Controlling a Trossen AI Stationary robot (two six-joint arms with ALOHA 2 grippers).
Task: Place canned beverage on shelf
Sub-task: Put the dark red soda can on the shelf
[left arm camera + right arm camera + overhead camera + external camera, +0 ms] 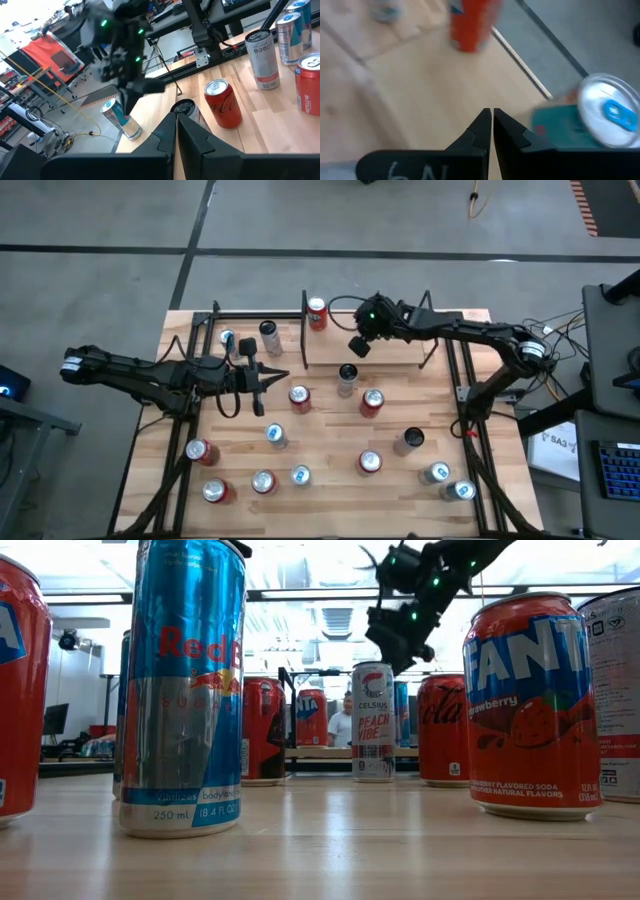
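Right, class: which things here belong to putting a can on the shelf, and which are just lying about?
Part of the job:
shelf
orange can standing on it
red can, one of many loose ones
right gripper, shut, above the shelf
left gripper, shut, waiting

Just about:
keyboard
yellow cable
person in the background

Bright, even overhead light; glare on ceiling lamps; right wrist view motion-blurred.

Left gripper closed, empty; right gripper closed, raised.
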